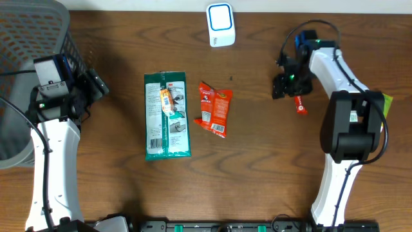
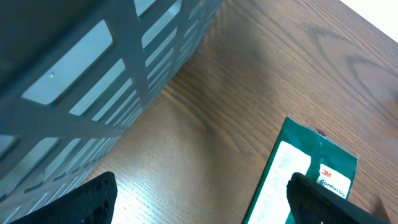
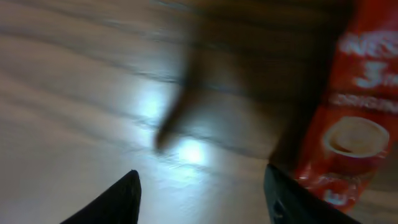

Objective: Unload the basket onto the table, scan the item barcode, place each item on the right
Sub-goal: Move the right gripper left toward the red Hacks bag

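**Right pincer open beside a red coffee sachet, scanner off to its left**

Seen from above, two white robot arms work at a brown wooden desk (image 1: 257, 167). The right pincer (image 1: 281, 87) hangs low over the wood with its jaws partly open. Its own blurred wrist camera shows bare desk between the fingertips, so it grips nothing. A red instant-coffee sachet (image 1: 300, 104), probably the item to scan, lies flat just beside the pincer, at its right-hand finger rather than between the jaws. A grasp would first need the pincer to centre over it.

The white barcode scanner (image 1: 220, 24) with a blue ring stands well apart, ahead and to the left of this pincer. Its face appears to point back over the desk, so an item carried there could be shown to it.

The left pincer (image 1: 98, 84) is wide open and empty. A grey mesh basket (image 1: 38, 38) sits close at its left, perhaps for finished items. To its right lie a green 3M pack (image 1: 167, 116) and an orange-red snack packet (image 1: 214, 108).
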`<state>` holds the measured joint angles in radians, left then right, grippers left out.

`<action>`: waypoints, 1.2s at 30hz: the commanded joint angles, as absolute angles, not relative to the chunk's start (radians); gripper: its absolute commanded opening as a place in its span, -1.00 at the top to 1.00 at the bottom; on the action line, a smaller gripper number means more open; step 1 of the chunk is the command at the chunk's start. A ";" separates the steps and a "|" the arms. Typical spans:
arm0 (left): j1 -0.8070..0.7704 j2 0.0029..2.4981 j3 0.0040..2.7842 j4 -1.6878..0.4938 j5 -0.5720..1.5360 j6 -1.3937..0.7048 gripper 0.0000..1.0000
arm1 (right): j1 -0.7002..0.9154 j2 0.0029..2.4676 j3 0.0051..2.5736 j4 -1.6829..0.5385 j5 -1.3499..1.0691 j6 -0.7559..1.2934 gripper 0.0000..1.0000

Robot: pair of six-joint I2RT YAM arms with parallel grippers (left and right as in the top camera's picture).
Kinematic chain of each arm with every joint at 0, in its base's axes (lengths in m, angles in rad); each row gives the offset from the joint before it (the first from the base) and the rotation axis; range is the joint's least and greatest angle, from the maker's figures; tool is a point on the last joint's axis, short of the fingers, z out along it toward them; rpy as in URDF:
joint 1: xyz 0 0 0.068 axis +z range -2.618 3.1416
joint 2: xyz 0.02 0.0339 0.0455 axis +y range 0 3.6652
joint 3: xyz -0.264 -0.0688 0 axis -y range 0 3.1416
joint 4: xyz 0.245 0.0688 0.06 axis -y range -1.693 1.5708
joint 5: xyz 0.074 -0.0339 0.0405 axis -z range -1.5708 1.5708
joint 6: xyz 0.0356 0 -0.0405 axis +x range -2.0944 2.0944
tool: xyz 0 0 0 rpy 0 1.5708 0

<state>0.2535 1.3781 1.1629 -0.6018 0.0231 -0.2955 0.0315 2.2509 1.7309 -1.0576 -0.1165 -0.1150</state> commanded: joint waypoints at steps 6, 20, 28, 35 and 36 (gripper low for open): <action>0.262 1.362 1.177 -0.601 0.010 -0.302 -0.76 | -0.015 2.249 1.721 -1.086 0.153 -0.022 -0.14; 0.262 1.362 1.177 -0.601 0.010 -0.302 -0.76 | -0.009 2.238 1.974 -1.239 -0.081 -0.061 -0.18; 0.262 1.362 1.177 -0.601 0.010 -0.302 -0.76 | 0.028 2.239 1.995 -1.237 -0.556 -0.061 -0.65; 0.262 1.362 1.177 -0.601 0.010 -0.302 -0.76 | 0.123 2.241 1.971 -1.230 -0.683 -0.052 -0.80; 0.262 1.362 1.177 -0.601 0.010 -0.302 -0.76 | 0.142 2.241 1.966 -1.230 -0.673 -0.041 -0.72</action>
<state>0.2535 1.3781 1.1629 -0.6018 0.0231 -0.2958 0.0910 2.2494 1.9846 -1.2301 -0.5938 -0.0559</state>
